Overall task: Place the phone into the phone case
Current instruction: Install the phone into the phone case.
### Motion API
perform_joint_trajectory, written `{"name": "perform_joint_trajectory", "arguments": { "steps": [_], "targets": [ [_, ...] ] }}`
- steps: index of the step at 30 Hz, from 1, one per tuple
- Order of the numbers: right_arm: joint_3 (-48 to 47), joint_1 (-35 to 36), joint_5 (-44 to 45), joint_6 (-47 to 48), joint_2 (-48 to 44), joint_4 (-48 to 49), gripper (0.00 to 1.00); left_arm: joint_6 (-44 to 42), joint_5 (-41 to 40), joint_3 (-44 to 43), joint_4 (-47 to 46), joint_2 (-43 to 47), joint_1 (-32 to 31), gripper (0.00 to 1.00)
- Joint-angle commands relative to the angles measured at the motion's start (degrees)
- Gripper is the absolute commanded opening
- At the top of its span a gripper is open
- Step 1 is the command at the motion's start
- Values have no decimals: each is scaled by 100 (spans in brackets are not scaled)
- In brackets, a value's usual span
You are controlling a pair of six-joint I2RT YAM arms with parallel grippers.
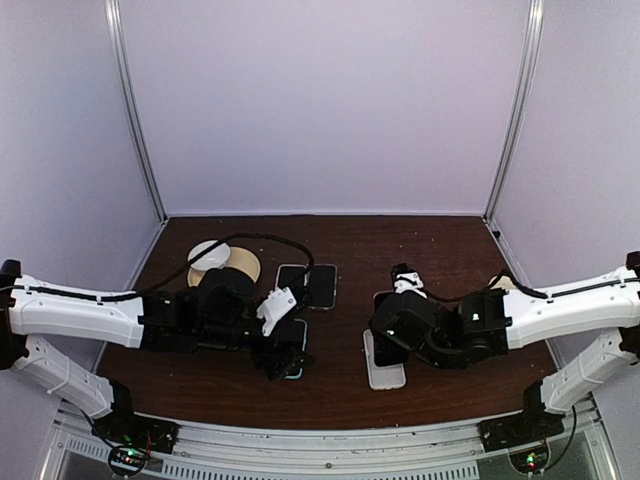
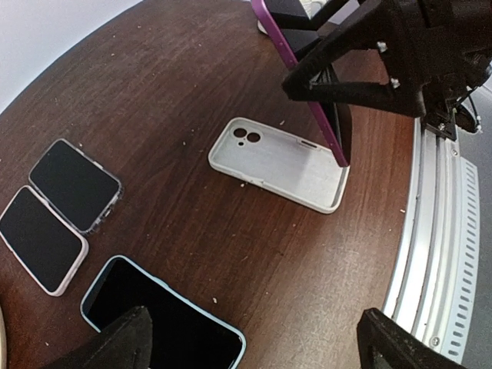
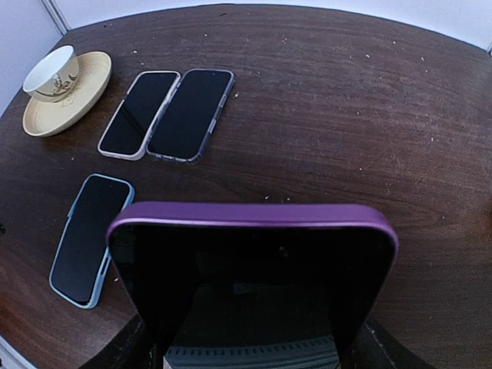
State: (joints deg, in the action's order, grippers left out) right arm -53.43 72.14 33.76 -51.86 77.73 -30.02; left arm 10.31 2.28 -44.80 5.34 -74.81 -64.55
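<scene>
Found the right gripper clamped on the purple phone, with its fingers bearing on the two long edges. Saw the phone held on end and tilted, screen dark, with its lower short edge down at one end of the white phone case, the end away from the camera cutout. Could not tell whether that edge touched the case wall or hung just above it. Located the case flat on the dark wooden table, open side up and empty, near the front rail.

Found the left gripper spread wide and holding nothing, hovering over a blue-cased phone lying screen up. Recorded that phone to the left of the white phone case and apart from it.

Noted two more phones farther back on the table, lying side by side with screens up and long edges touching: a phone in a pale case and a phone in a grey-blue case. Noted a white cup upright on a tan saucer at the back left, near those two phones but not touching them.
</scene>
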Motion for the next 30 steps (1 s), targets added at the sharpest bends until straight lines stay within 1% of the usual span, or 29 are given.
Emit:
{"name": "perform_joint_trajectory", "arguments": {
  "steps": [1,3,7,9,10,12,20,25,30],
  "targets": [
    [17,37,414,-459,422,545,0,194,-103,173,-735,-124,-58,97],
    [-70,41,381,-646,647,319,0,216,-92,203,-825,-233,-74,97],
    [-93,10,290,-717,943,229,0,215,-56,212,-998,-433,-74,97],
    [-11,-107,26,-658,998,365,0,152,9,177,-1030,-516,-75,97],
    [43,-218,-245,-595,1037,475,0,126,75,162,-1045,-558,-67,97],
    [65,-326,-493,-617,1134,472,0,112,110,147,-1068,-631,-70,97],
    [-368,-335,-625,-785,1492,-300,0,93,101,71,-997,-801,-74,97],
    [-313,-414,-769,-644,1554,7,0,57,99,67,-987,-818,-75,97],
    [-419,-446,-900,-672,1737,-46,0,44,51,75,-952,-809,-72,97]
  ]
}}
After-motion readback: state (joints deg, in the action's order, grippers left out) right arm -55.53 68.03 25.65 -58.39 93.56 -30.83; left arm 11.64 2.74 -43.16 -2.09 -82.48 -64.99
